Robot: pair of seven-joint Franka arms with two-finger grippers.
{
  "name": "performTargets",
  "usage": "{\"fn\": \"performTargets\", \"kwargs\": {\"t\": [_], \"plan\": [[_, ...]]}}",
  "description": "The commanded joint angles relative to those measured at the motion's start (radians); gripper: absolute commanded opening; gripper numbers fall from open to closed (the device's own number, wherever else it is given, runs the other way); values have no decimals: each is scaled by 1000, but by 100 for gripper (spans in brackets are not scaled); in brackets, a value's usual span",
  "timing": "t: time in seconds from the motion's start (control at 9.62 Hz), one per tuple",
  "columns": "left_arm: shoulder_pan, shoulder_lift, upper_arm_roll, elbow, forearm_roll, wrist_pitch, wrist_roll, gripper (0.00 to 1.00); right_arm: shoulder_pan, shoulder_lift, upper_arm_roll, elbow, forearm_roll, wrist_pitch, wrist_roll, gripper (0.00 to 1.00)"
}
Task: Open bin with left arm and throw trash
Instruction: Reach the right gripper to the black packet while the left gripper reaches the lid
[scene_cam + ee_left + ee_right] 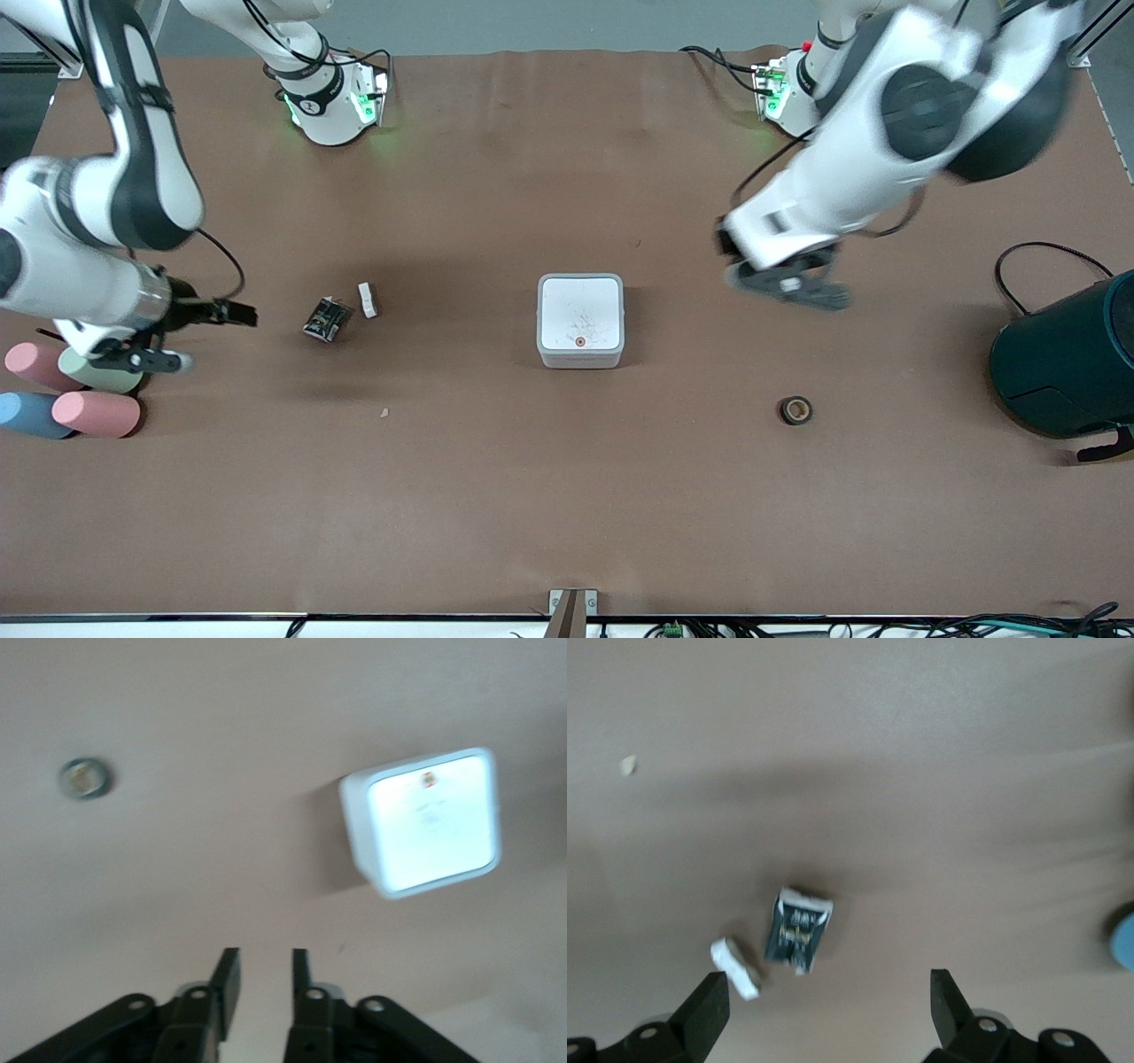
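The left claw [802, 288] is hanging over bare brown counter [567, 496] toward the left arm's end, its fingers [229, 979] drawn close with only a narrow slot between them, pinching nothing. The white square bin [580, 320] is sitting on the counter near the middle, well apart from that claw toward the right arm's end, its flat lid lying shut and the orange-red dot [579, 341] on the lid lying at the edge nearer to the front camera. The black tape roll [796, 410] is lying flat, hole up, nearer to the front camera than the left claw and apart from the bin. The right claw [199, 332] is hovering at the right arm's end with its fingers [709, 1014] spread wide and holding nothing; the crumpled black foil wrapper [327, 319] and the small white block [368, 299] are lying just beside each other, between this claw and the bin. The block's long axis is running roughly toward the front camera. Open counter is surrounding the bin on all sides. Pastel cylinders [96, 413] are lying just under the right claw, and a dark teal cylinder [1067, 359] is standing at the left arm's counter edge.
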Motion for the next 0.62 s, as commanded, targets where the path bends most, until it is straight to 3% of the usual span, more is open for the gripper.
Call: {"fn": "performTargets", "kwargs": {"t": [0.0,0.21,0.52], "plan": [[-87,181,2,33,6,228,-167,1,14,113,0,-11,18,145,134,100],[-182,303,13,57,38,312,-243,0,14,164,3,-35,32,195,168,100],[-216,358,13,59,43,385,-306,0,41,147,5,-178,110,287,168,100]]}}
